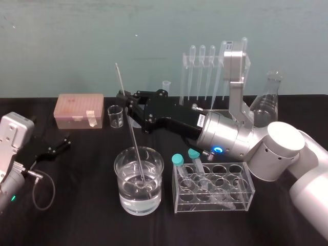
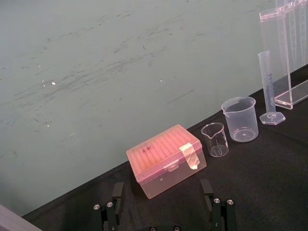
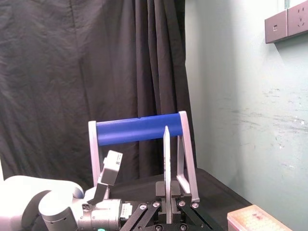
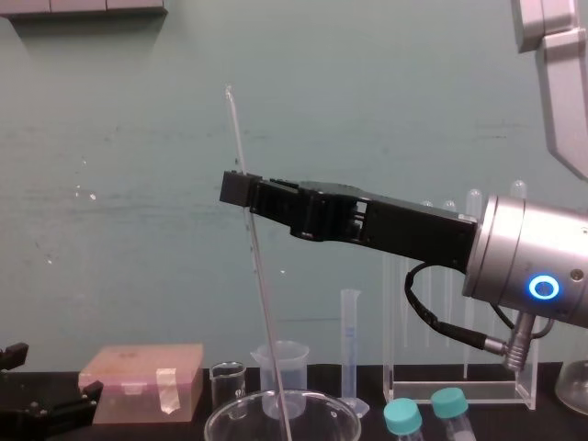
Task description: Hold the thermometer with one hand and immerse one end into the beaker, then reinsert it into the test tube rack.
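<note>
The right hand reaches in from the right of the head view and is closed on the thermometer well above its middle, fingers pinched tight on the glass. The rod tilts, with its top towards the upper left and its lower end down inside the beaker, under the clear liquid. The beaker stands at lower centre on the black desk.

In the chest view the same hand holds the thermometer well above the beaker's rim. The pipette rack stands at the back, behind the right arm, with pipettes hanging in it.

The left hand lies at the left edge on the desk – fingers spread, holding nothing – near a pink box.
</note>
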Robot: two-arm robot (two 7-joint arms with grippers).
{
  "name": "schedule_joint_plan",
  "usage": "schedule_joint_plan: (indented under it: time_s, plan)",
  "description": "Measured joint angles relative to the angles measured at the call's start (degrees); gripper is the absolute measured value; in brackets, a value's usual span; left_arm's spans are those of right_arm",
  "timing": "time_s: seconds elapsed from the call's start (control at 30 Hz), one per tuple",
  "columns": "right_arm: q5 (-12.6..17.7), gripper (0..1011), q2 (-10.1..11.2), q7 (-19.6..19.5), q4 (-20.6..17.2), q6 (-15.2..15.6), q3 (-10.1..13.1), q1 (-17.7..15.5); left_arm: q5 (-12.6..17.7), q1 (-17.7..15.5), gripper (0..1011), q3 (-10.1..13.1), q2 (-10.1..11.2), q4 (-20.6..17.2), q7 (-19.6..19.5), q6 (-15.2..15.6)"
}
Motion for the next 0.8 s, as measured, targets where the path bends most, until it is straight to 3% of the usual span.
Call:
schedule_joint_plan:
  time_s: [0.8]
  plan:
    - [0.22, 56, 0.29, 0.23, -0.58, -0.12, 0.16, -0.45, 0.00, 0.00, 1008, 0.00, 0.00, 0.00, 0.00, 0.00]
